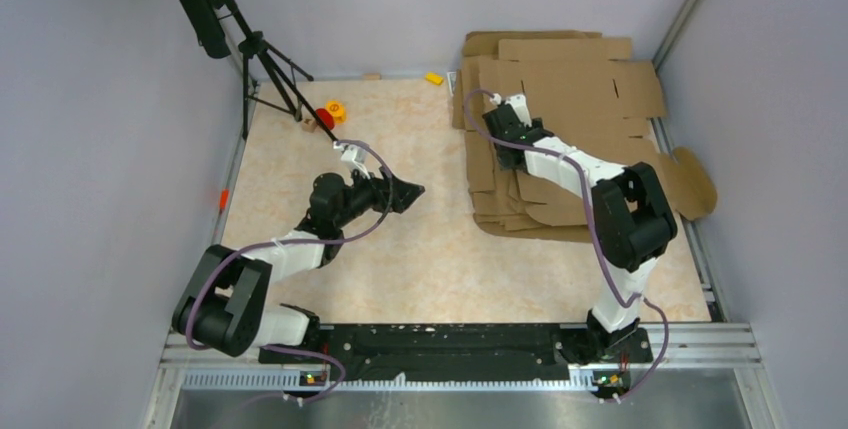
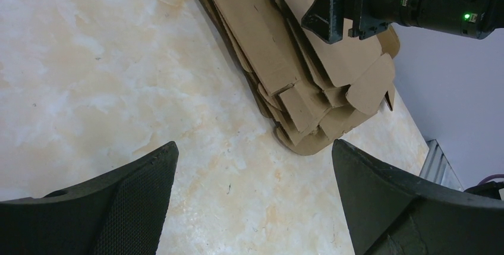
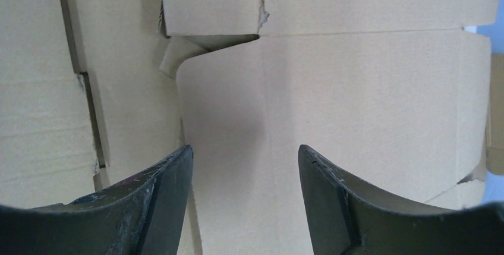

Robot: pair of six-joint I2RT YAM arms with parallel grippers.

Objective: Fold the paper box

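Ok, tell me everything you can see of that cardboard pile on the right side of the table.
The cardboard pile is a loose stack of flat brown corrugated sheets with notched flaps, slits and crease lines, fanned unevenly so edges stick out. It lies on the table, far right; nothing looks folded. The right gripper hangs over the top sheet, jaws apart; contact is unclear.
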